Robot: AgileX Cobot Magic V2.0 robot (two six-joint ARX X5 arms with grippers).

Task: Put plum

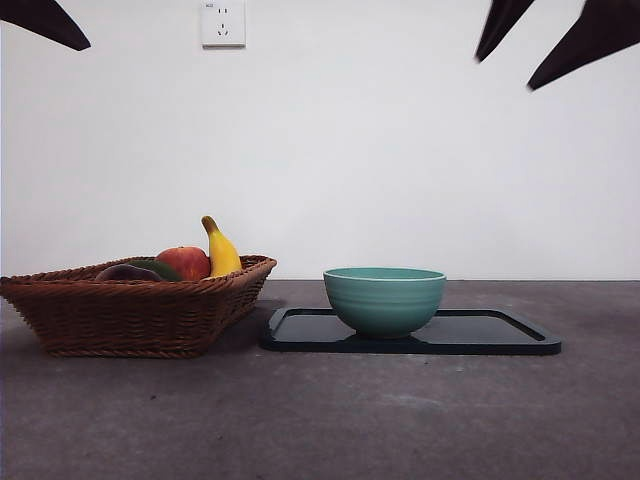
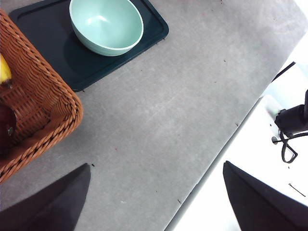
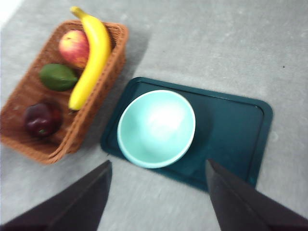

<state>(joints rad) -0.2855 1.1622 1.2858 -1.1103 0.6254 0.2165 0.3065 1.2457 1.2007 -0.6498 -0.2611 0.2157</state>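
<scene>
Inside the wicker basket, the plum, both arms high above

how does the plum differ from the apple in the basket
The plum is dark purple-maroon all over; the apple is brighter red with yellow patches. The plum lies at one end of the basket, the apple at the opposite end, with the green fruit between them. In the front view the apple rises well above the rim while the plum barely clears it. Both are rounded, lie beside the banana, and neither end effector touches them.
</scene>
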